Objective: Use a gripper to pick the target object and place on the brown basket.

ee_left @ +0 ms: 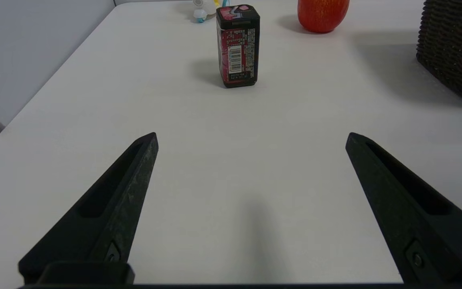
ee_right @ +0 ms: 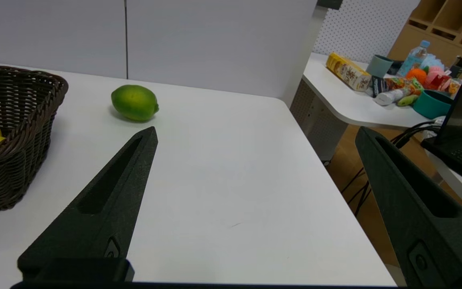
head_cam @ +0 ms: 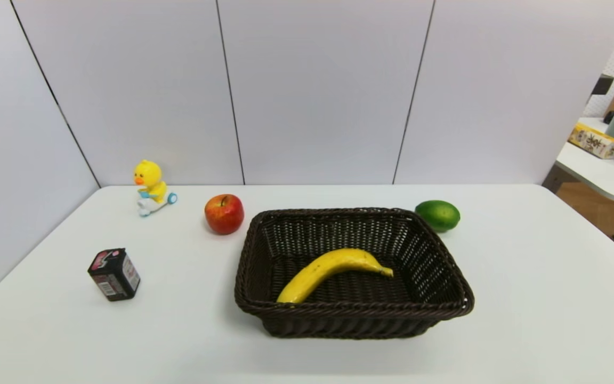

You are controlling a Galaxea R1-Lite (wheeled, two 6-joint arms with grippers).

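I see a white table filling the lower half of the head view. At its centre sits the brown basket, and the banana lies inside it on the woven floor, running from the lower left up to its stem tip at the right.

Neither arm appears in the head view. In the left wrist view, my left claw hangs low over bare table with its two fingers spread wide apart, holding nothing. In the right wrist view, my right claw is likewise spread wide and holding nothing, over the table's right side.

A red apple sits just left of the basket's far corner. A green lime sits by the far right corner. A dark carton stands at centre left. A yellow duck toy stands at upper left.
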